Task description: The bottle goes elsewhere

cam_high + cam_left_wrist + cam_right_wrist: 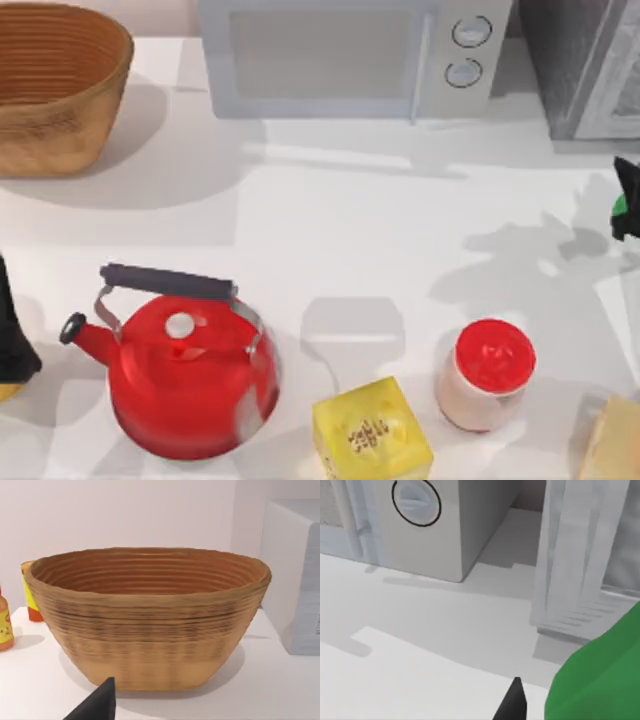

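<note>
1. Top view puts my right tool (628, 200) at the desk's (330, 250) right edge, with a bit of green from the bottle (621, 206) showing in it.
2. Right wrist view has the bottle (600, 680) bulking green right against the camera, so I judge it gripped, though I cannot tell how far the fingers are parted.
3. Thin plastic: probably light, slick and squashy. I'd hold it firmly at the waist.
4. My left tool (15, 345) sits parked at the left edge.

Green bottle at the table's right edge

The bottle (620, 207) shows as a sliver of green, well to the right of the microwave (340, 55); in the right wrist view its green body (600, 680) looms close.
</note>
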Controlling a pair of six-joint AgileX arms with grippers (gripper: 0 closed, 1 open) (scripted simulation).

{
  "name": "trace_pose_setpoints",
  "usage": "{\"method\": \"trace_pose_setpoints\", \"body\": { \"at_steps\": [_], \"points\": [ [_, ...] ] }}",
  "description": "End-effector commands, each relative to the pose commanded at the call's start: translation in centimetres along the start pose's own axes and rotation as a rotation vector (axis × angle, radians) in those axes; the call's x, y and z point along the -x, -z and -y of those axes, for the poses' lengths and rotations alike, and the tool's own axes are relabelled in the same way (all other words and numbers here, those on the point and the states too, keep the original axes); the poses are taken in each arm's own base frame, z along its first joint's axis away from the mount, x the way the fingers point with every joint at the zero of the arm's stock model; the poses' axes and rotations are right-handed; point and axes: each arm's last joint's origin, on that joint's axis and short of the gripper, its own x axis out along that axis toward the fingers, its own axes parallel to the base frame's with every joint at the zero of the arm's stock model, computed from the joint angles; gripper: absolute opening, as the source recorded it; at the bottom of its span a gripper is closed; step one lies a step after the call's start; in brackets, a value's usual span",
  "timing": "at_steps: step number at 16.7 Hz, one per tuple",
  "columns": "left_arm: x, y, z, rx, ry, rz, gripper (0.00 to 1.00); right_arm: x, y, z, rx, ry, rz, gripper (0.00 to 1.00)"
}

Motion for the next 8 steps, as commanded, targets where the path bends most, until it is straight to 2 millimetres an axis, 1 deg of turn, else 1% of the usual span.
{"method": "trace_pose_setpoints", "body": {
  "at_steps": [2,4,6,8],
  "points": [
    [0.0,0.0,0.0,0.0,0.0,0.0,1.0,3.0,0.2,2.9,-0.038,0.13,0.003,0.0],
    [0.0,0.0,0.0,0.0,0.0,0.0,1.0,5.8,0.5,4.6,-0.07,0.234,0.003,0.0],
    [0.0,0.0,0.0,0.0,0.0,0.0,1.0,7.7,0.8,5.2,-0.092,0.297,-0.001,0.0],
    [0.0,0.0,0.0,0.0,0.0,0.0,1.0,8.3,1.0,5.3,-0.1,0.315,-0.004,0.0]
  ]
}}
